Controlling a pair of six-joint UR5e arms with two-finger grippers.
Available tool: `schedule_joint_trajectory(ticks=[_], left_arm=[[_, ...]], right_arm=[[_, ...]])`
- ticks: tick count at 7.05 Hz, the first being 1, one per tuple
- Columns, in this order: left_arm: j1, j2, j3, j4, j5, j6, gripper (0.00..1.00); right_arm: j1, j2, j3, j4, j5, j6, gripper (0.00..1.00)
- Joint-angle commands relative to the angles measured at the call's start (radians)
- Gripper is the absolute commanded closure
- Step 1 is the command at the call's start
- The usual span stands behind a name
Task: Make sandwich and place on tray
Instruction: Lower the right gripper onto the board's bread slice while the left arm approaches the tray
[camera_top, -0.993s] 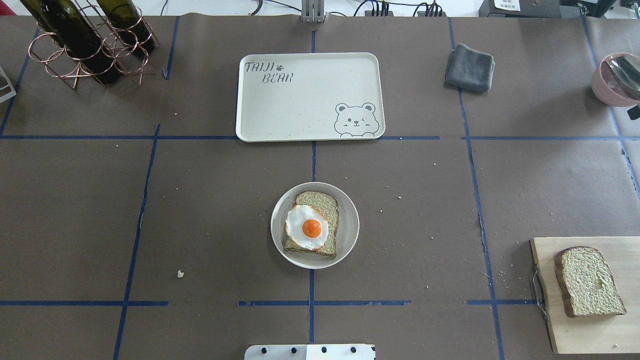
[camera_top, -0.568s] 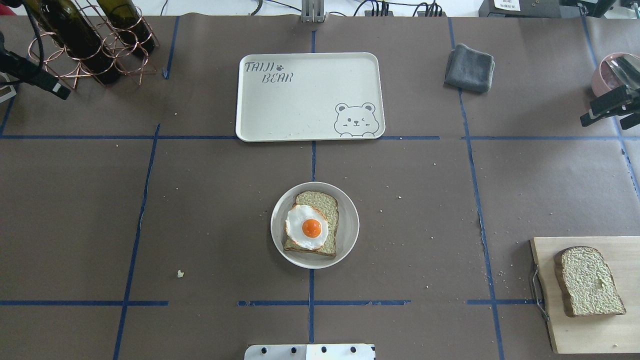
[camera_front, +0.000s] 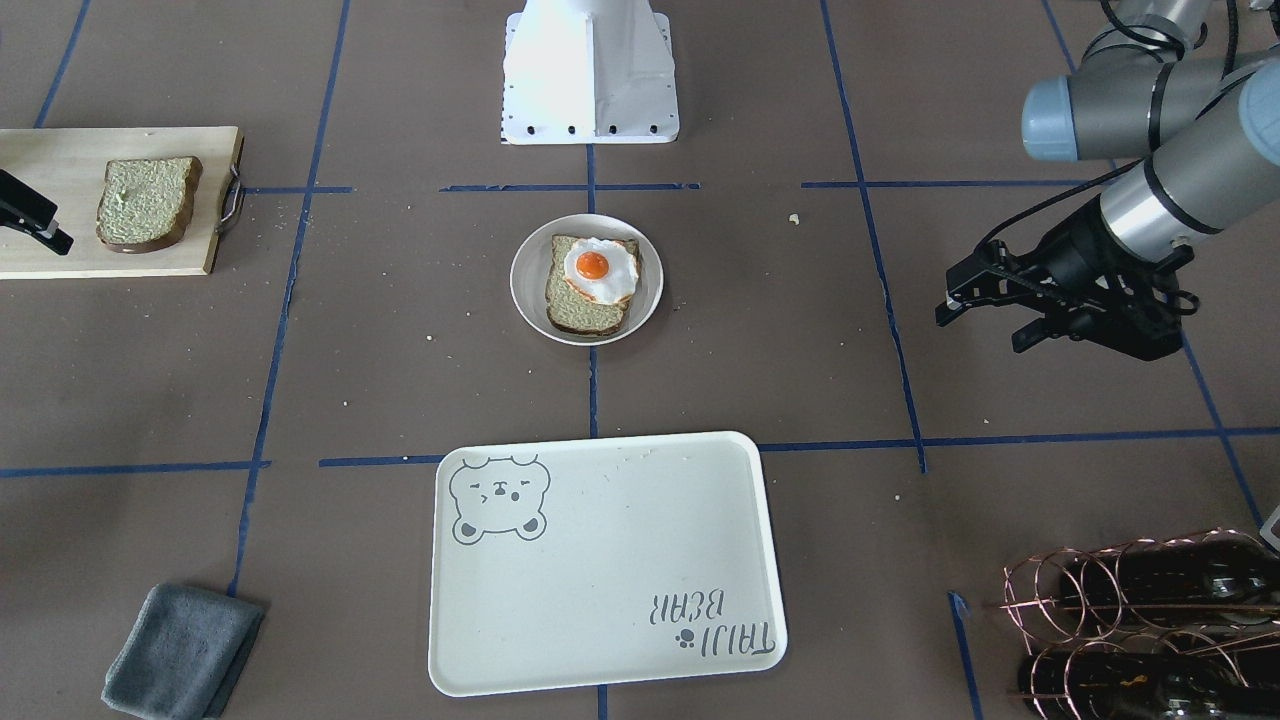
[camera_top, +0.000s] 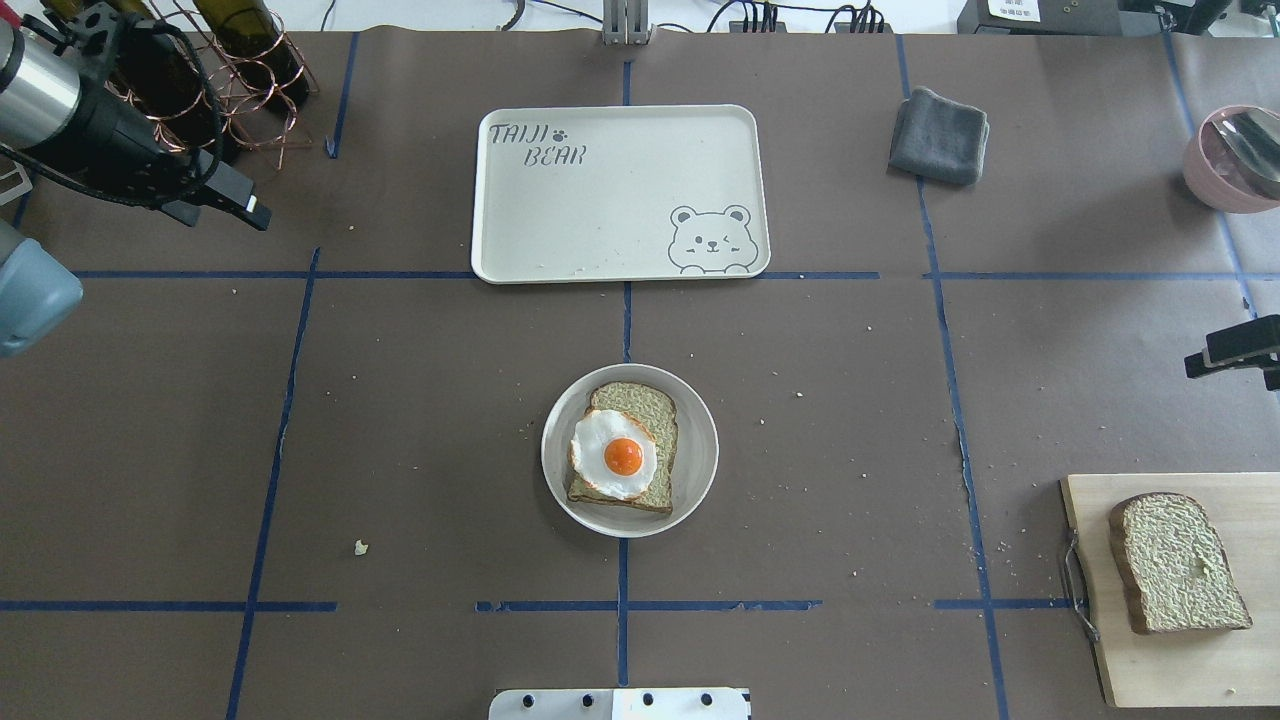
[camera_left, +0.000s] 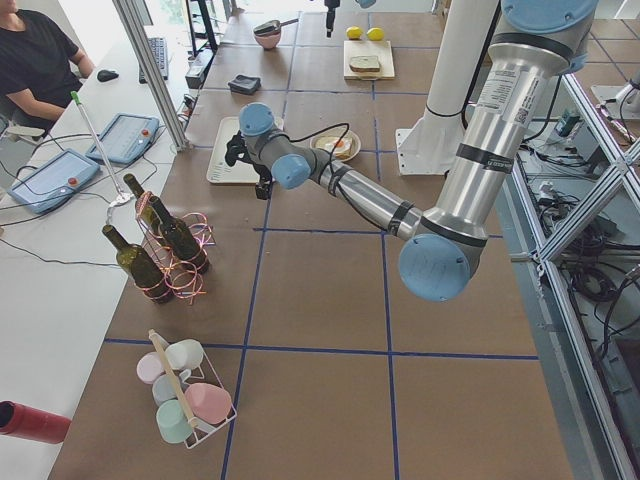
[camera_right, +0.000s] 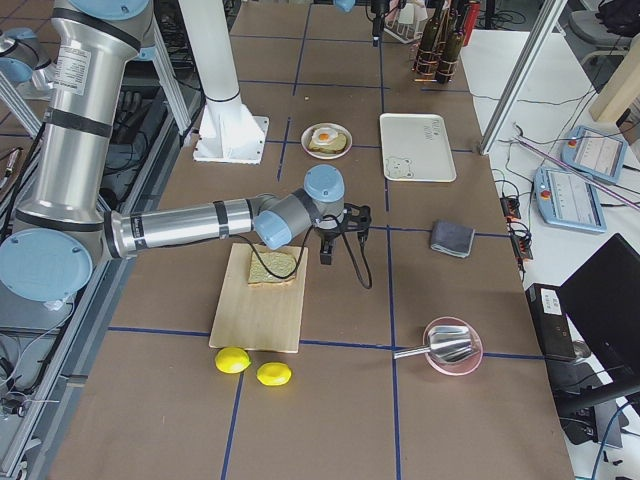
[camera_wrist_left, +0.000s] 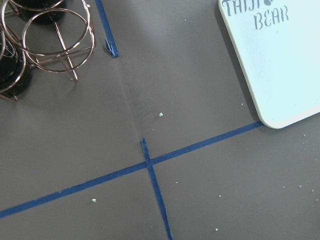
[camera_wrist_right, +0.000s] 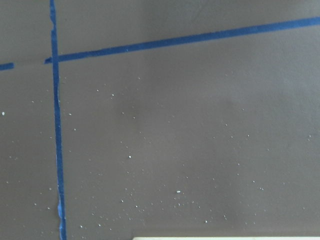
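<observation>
So the sandwich is only half made. One bread slice (camera_top: 652, 408) lies on a round plate (camera_top: 702, 450) in the middle of the table (camera_top: 400, 450), and the egg (camera_top: 613, 455) sits on top of it. The loose bread slice (camera_top: 1178, 563) lies flat on the cutting board (camera_top: 1180, 670), all alone.

The right end effector (camera_top: 1225, 360) hangs over bare table. The loose bread slice is near it, on the side toward the robot's base. The plate is well off to its left. This end effector has its fingers apart.

The left end effector (camera_front: 985, 322) has its fingers spread and holds nothing. It hangs near the wire rack (camera_top: 215, 100) of bottles. The tray (camera_top: 600, 210) is off to its right and has nothing on it.

I think the step now is fetching the top slice. Next, the right end effector needs to go over the board, come down with fingers wide, and pinch the slice by its edges — gently. Then the slice goes flat on the egg, and the whole sandwich goes to the tray.
</observation>
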Motion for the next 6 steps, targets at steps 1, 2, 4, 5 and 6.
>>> schedule_joint_trajectory(ticks=[1,2,4,5,6], left_arm=[[0.085,-0.017,-0.006,-0.099,0.047,-0.191,0.0],[0.092,-0.025,-0.006,-0.101,0.047,-0.214,0.0],[0.107,-0.037,-0.006,-0.101,0.066,-0.23,0.0],[0.113,-0.045,-0.006,-0.101,0.066,-0.242,0.0],[0.118,-0.052,-0.007,-0.101,0.066,-0.256,0.0]], right_arm=[[-0.203,-0.177,0.012,0.297,-0.153,0.229,0.01],[-0.274,-0.217,0.008,0.339,-0.19,0.253,0.01],[-0.373,-0.244,-0.064,0.435,-0.247,0.271,0.01],[-0.411,-0.25,-0.128,0.53,-0.25,0.299,0.02],[-0.425,-0.25,-0.135,0.55,-0.25,0.304,0.06]])
